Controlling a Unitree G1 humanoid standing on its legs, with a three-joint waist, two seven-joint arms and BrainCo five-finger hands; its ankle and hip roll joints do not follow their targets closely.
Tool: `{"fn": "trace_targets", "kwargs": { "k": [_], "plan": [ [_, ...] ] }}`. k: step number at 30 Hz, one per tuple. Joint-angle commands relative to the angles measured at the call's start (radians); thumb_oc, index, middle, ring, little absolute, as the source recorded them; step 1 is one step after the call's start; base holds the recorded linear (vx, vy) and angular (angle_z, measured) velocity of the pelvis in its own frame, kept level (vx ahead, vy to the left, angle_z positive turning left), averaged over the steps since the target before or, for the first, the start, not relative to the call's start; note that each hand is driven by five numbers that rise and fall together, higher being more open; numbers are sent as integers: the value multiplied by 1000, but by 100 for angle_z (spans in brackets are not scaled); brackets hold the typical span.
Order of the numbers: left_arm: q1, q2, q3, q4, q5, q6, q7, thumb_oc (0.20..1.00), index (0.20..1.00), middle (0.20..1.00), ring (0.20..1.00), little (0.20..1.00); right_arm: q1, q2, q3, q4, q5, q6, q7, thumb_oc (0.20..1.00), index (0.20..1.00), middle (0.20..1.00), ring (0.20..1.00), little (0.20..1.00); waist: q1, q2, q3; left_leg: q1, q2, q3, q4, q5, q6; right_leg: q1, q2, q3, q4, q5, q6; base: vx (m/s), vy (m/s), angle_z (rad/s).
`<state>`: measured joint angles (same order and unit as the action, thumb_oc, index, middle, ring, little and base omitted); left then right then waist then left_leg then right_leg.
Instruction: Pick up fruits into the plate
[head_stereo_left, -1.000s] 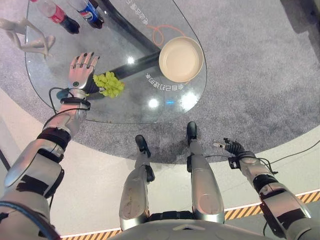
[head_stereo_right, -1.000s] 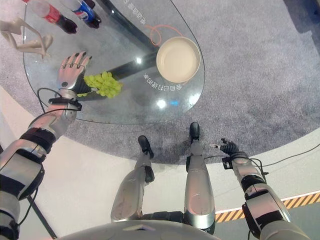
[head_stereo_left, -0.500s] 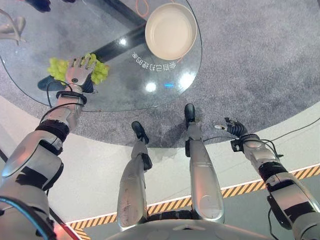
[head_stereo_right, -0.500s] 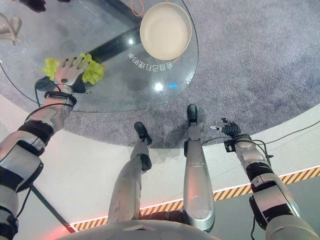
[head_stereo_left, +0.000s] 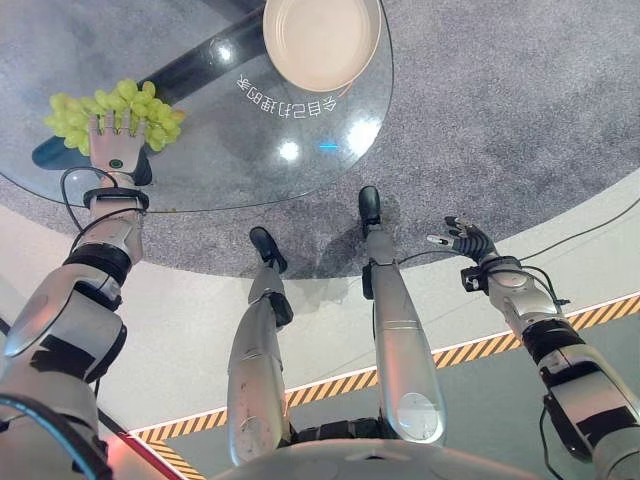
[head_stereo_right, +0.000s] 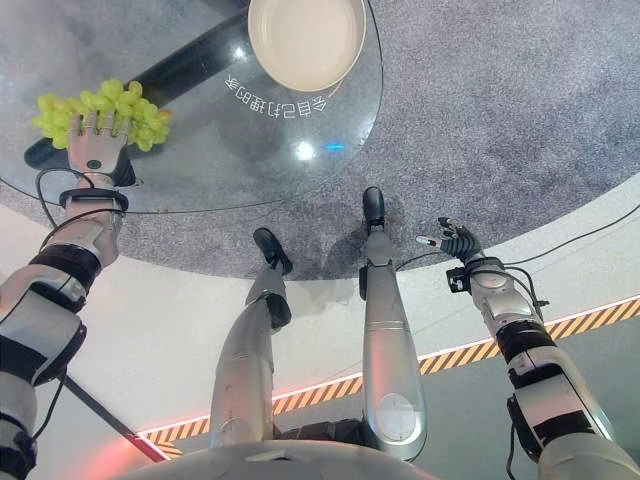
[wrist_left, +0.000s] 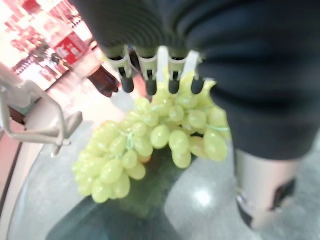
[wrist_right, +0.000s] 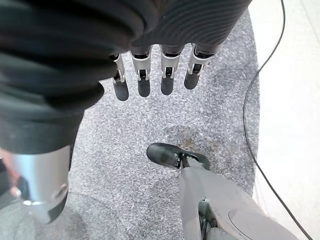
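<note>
Glass counter (head_stereo_left: 300, 175), round-edged, seen from above; grey carpet (head_stereo_left: 520, 110) shows under and around it.

Left robot hand (head_stereo_left: 113, 143) lies flat over a bunch of green grapes (head_stereo_left: 75, 110) at the counter's left side. Fingers (wrist_left: 150, 75) straight, spread over the top of the bunch, dark tips reaching onto the fruit. Not curled round it: the hand is released, resting on or just above the grapes. From the left wrist view the grapes (wrist_left: 145, 145) sit on the glass, with the cluster spreading out past the fingertips. Contact between fingers and fruit looks likely, but I cannot tell for certain.

Cream plate (head_stereo_left: 320, 40) stands on the counter's far side, well apart from the grapes, nothing in it. Mirrored print on the glass lies just in front of the plate. A dark bar under the glass runs between the grapes and the plate.

Right robot hand (head_stereo_left: 462, 238) hangs off the counter, low at the robot's right, over the carpet near the pale floor (head_stereo_left: 180, 320). Its fingers (wrist_right: 145, 75) extend straight and relaxed, holding nothing.
</note>
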<state>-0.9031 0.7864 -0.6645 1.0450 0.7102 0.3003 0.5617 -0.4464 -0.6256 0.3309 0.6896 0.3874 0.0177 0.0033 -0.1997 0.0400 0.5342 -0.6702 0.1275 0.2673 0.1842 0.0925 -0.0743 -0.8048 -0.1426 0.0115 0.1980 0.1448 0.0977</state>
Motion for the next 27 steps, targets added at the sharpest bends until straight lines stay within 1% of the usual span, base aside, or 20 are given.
{"fn": "trace_targets", "kwargs": {
  "k": [1,2,4,6,7,11,16,18,20,22,23,25,26,27],
  "plan": [
    [35,127,117,35,11,87,134,1000,1000,1000,1000,1000,88,-17,23,-76,42,-29,8,1000,1000,1000,1000,1000,7,-55,-14,-103,-62,-76,152,-99,-17,-4,88,-65,123,-154,-40,-18,-8,-3],
    [38,130,141,21,-6,92,181,1000,1000,1000,1000,1000,96,-17,23,-92,40,-31,10,1000,1000,1000,1000,1000,8,-59,-14,-111,-62,-81,158,-101,-17,-10,89,-65,128,-156,-41,0,0,0],
    [45,134,178,-6,-29,78,250,1000,1000,1000,1000,1000,112,-14,23,-107,37,-38,13,1000,1000,1000,1000,1000,12,-64,-14,-119,-63,-87,163,-103,-17,-15,89,-66,133,-159,-42,0,0,0],
    [38,139,205,-33,-44,65,286,1000,1000,1000,1000,1000,124,-10,25,-119,32,-40,12,1000,1000,1000,1000,1000,16,-68,-14,-122,-64,-90,164,-103,-17,-17,88,-67,133,-159,-42,0,0,0],
    [35,140,212,-42,-44,65,289,1000,1000,1000,1000,1000,126,-9,25,-123,30,-39,12,1000,1000,1000,1000,1000,17,-69,-14,-122,-65,-90,163,-103,-17,-16,88,-68,132,-160,-41,-4,-4,3],
    [-8,144,228,-71,-62,31,325,1000,1000,1000,1000,1000,134,-3,35,-136,31,-42,6,1000,1000,1000,1000,1000,21,-75,-14,-128,-69,-100,161,-103,-16,-20,86,-69,131,-160,-40,0,-4,2],
    [-71,148,213,-103,-59,1,341,1000,1000,1000,1000,1000,137,5,45,-152,35,-42,3,1000,1000,1000,1000,1000,24,-79,-14,-123,-75,-106,155,-105,-13,-16,85,-71,127,-160,-39,7,-14,2],
    [-87,150,205,-108,-62,-3,333,1000,1000,1000,1000,1000,140,6,46,-155,35,-41,3,1000,1000,1000,1000,1000,24,-80,-14,-121,-77,-106,157,-107,-13,-14,84,-73,128,-160,-38,0,0,0],
    [-101,151,193,-102,-44,-21,314,1000,1000,1000,1000,1000,141,10,46,-154,31,-43,4,1000,1000,1000,1000,1000,22,-79,-14,-121,-78,-107,162,-109,-13,-13,82,-75,131,-159,-37,0,0,0],
    [-119,152,172,-91,-16,-40,262,1000,1000,1000,1000,1000,141,8,48,-154,34,-45,6,1000,1000,1000,1000,1000,18,-77,-14,-122,-75,-104,167,-110,-14,-16,79,-77,135,-159,-36,0,0,0],
    [-125,151,162,-82,-10,-60,234,1000,1000,1000,1000,1000,138,7,49,-149,33,-49,10,1000,1000,1000,1000,1000,16,-77,-14,-124,-75,-102,168,-110,-14,-19,79,-76,136,-157,-35,0,0,0],
    [-143,153,138,-73,25,-71,178,1000,1000,1000,1000,1000,131,5,48,-153,33,-45,16,1000,1000,1000,1000,1000,11,-77,-14,-126,-74,-98,171,-111,-13,-22,78,-74,135,-154,-35,4,19,1],
    [-152,155,117,-62,24,-101,143,1000,1000,1000,1000,1000,127,-1,51,-153,36,-46,20,1000,1000,1000,1000,1000,7,-75,-14,-124,-74,-94,168,-110,-11,-22,79,-72,135,-153,-33,8,41,1],
    [-157,157,107,-60,33,-101,125,1000,1000,1000,1000,1000,127,-3,50,-152,36,-46,22,1000,1000,1000,1000,1000,6,-74,-14,-123,-74,-92,167,-110,-11,-21,79,-72,134,-153,-33,12,50,1]
  ]
}}
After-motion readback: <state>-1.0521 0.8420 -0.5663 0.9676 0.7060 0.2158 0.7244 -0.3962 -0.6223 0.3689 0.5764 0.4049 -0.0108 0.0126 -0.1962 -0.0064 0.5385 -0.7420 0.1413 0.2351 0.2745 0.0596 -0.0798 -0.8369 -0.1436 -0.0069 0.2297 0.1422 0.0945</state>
